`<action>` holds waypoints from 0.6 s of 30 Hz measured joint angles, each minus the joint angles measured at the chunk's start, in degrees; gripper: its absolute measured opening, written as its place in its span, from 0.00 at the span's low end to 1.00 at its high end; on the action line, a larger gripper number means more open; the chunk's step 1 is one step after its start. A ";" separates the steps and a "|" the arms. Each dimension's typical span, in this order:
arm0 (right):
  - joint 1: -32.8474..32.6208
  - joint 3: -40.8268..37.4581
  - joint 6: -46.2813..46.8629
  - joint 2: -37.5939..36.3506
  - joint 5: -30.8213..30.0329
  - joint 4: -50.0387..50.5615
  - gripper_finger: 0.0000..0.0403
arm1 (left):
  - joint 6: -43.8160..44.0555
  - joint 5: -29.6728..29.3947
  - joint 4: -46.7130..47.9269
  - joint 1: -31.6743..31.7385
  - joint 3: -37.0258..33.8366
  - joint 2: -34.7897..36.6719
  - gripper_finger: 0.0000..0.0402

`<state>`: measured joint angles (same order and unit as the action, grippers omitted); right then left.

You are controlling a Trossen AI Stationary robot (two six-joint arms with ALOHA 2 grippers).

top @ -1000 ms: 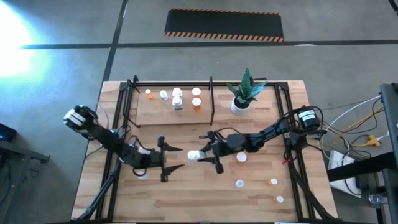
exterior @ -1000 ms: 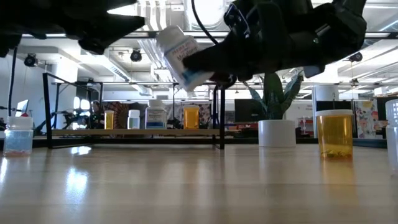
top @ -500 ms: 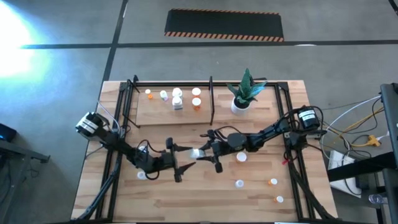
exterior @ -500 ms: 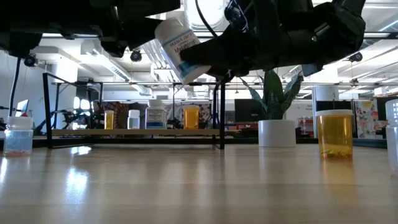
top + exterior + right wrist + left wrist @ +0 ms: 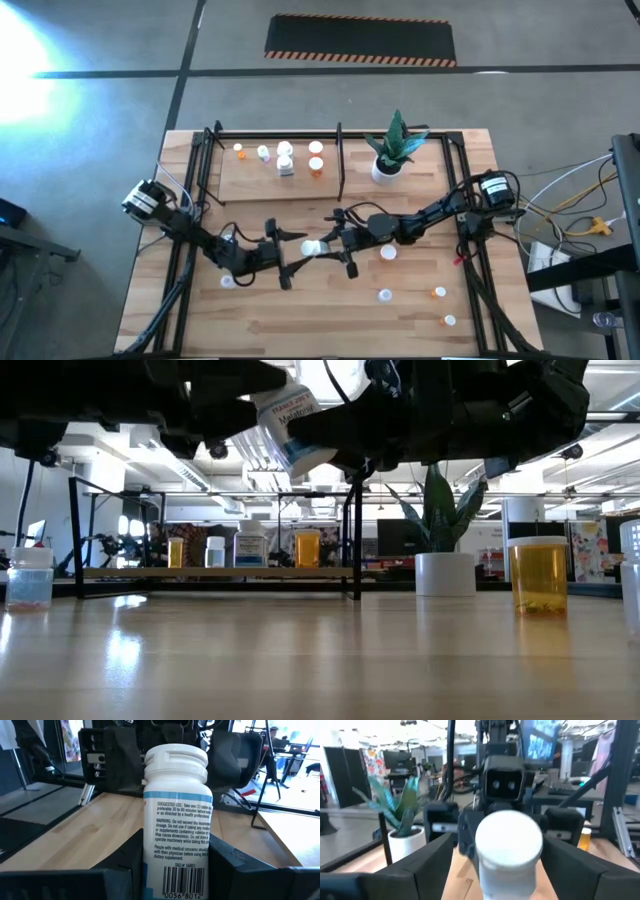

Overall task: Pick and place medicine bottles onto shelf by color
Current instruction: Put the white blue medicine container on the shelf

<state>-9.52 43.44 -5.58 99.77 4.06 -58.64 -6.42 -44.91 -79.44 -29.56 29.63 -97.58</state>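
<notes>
Table [image 5: 330, 310]: both arms meet mid-air over its middle, in front of the shelf [image 5: 280, 187].

Shelf: sits at the table's far edge, left of the plant pot [image 5: 387, 170]. Six bottles stand on it in the high view, white ones and orange ones [image 5: 316, 167] together near the divider bar [image 5: 340, 160].

Right gripper [image 5: 335, 246]: just in front of the shelf's divider, fingers clamped on the body of a white bottle [image 5: 313, 247]. Bottle is held off the table, tilted, cap pointing away from the right gripper toward the left arm. In the right wrist view the label faces the camera and the cap [image 5: 176, 759] sticks out past the fingers.

Left gripper [image 5: 281, 256]: front of the shelf, directly facing the bottle cap. Fingers spread apart, one either side of the cap; contact can't be confirmed. Left wrist view: cap fills the gap between the two fingers [image 5: 385, 872].

Change vs a second ago: the left gripper was a little left of the bottle, now it's at the cap. Bottle barely moved, slightly higher in the low view.

Loose bottles [image 5: 386, 294] stand on the table well in front of the shelf, right side.
</notes>
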 joint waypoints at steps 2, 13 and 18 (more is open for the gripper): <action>0.00 0.00 0.00 0.00 0.00 -0.03 0.33 | -0.50 1.31 -0.97 0.18 0.02 0.00 0.64; 0.02 0.00 -0.04 0.00 -0.20 -0.01 0.33 | -0.25 3.88 -1.14 1.46 0.23 0.00 0.43; 0.02 0.00 -0.20 0.00 -0.12 0.73 0.38 | -0.17 4.55 -0.96 1.46 0.24 0.00 0.39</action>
<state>-9.50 43.44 -5.78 99.77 3.94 -57.91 -6.59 -40.36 -80.40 -28.10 29.87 -97.58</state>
